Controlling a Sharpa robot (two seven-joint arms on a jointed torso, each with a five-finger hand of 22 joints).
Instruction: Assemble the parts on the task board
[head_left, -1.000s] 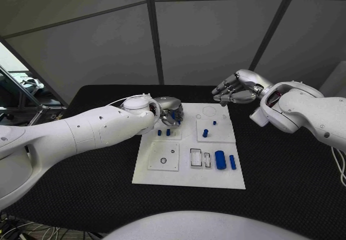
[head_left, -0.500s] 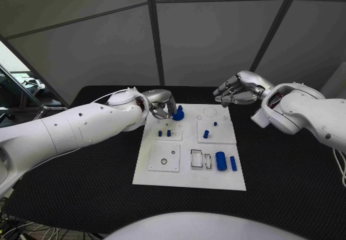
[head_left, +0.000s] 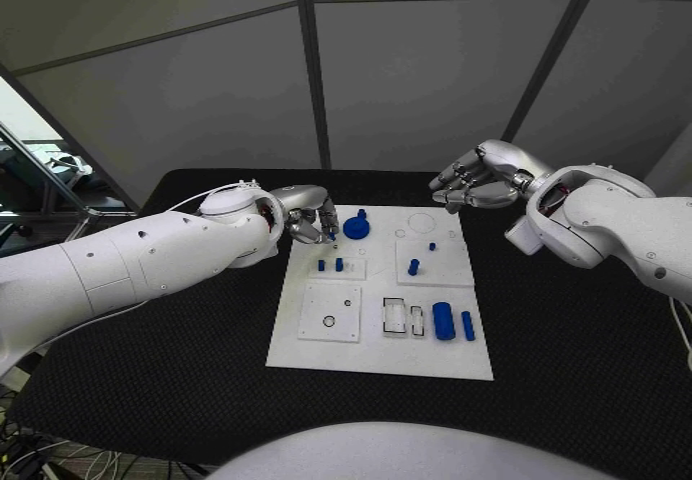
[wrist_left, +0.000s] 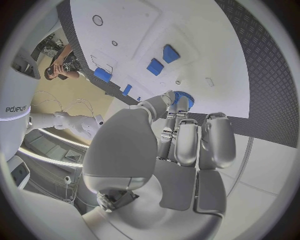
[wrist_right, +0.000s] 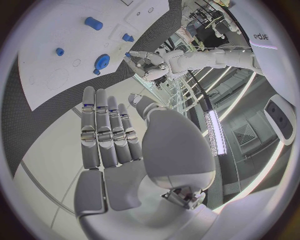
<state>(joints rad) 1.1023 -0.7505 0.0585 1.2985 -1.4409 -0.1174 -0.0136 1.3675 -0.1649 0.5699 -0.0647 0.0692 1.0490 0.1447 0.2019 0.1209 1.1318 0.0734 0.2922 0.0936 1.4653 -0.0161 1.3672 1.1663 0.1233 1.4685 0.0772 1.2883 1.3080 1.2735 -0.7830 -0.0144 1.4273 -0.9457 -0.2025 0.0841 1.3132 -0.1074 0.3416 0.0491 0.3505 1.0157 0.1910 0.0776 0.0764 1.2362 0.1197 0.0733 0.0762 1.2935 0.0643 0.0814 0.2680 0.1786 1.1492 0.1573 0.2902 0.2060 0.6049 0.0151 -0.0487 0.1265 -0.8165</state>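
Centrally on the black table (head_left: 173, 400) lies the white task board (head_left: 378, 345), with grey partition panels (head_left: 418, 80) standing behind the table's far edge. On the board's near row sit a white inset square with a small ring (head_left: 329, 314), a clear rectangular frame (head_left: 394, 314), and two blue cylinders lying side by side, the thicker (head_left: 441, 321) just left of the thinner (head_left: 466, 324). Further back, two short blue pegs (head_left: 330, 265) stand together on the left, one blue peg (head_left: 413, 267) stands on the right-hand inset, and a tiny blue stud (head_left: 431, 246) sits beyond it near an outlined circle (head_left: 420, 223). At the board's far left corner rests a round blue knobbed part (head_left: 356, 227), seen in the left wrist view as a ribbed blue disc (wrist_left: 184, 100). The left hand (head_left: 307, 221) is at that corner, its fingers (wrist_left: 187, 137) curled downward; the fingertips lie just left of the round part, at a separate small blue piece, though whether they are pinching it or merely touching it cannot be told. The right hand (head_left: 473, 178) hovers above the table beyond the board's far right corner, clear of every part, holding nothing; in the right wrist view its fingers (wrist_right: 103, 130) are extended straight and side by side. Lettering on the white arms appears at the rims of both wrist views, too bent to read with certainty.
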